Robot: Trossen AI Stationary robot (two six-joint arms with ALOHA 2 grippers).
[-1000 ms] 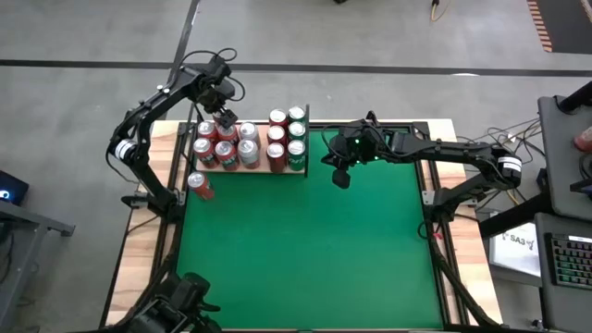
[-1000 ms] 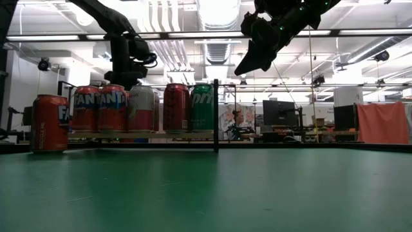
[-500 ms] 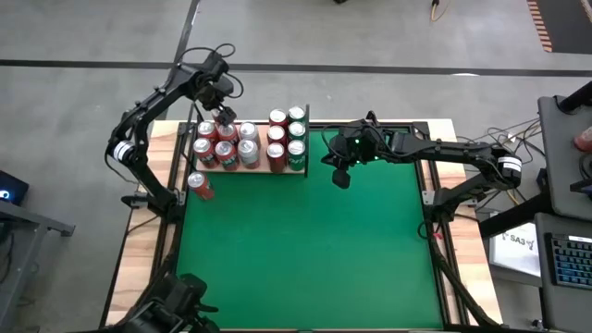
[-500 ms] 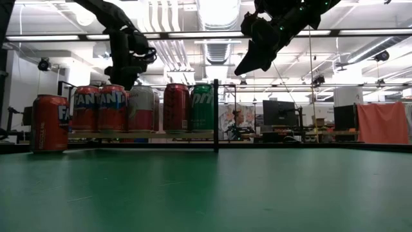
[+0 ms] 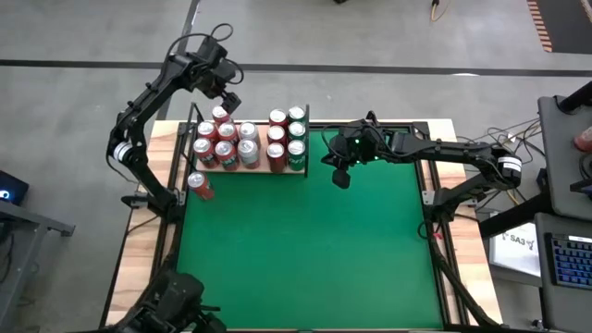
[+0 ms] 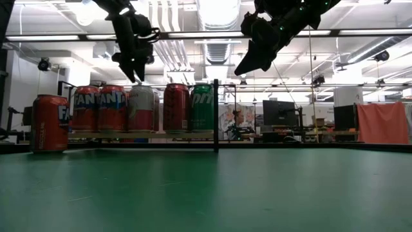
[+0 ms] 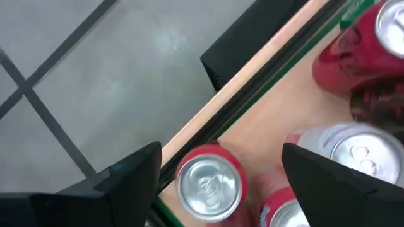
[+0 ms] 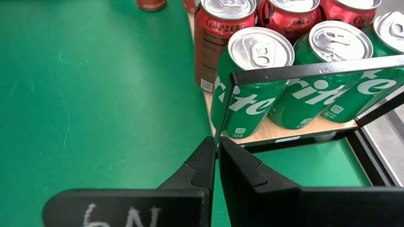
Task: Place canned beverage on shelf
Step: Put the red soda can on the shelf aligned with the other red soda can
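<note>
The shelf point(image 5: 262, 141), a pale wood panel with black rods, stands at the table's far left and holds several red, silver and green cans. My left gripper point(image 5: 225, 95) hangs open above the shelf's far-left corner. In the left wrist view point(image 7: 221, 189) its fingers stand apart, high over a red can point(image 7: 208, 183) that stands upright on the shelf edge. One more red can point(image 5: 200, 186) stands on the green felt, near the shelf's near-left corner. My right gripper point(image 5: 340, 176) is shut and empty, in the air to the right of the shelf.
The shelf's black corner rod point(image 8: 221, 107) rises just in front of my right gripper, with green cans point(image 8: 252, 82) behind it. The green felt point(image 5: 305, 250) stretches to the right of the shelf and toward the near edge. Pale wooden strips point(image 5: 148, 231) run along the table's sides.
My left gripper has risen from among the cans at the shelf's far-left part and drawn toward the table's far edge. The cans stand as before. My right arm has kept still.
</note>
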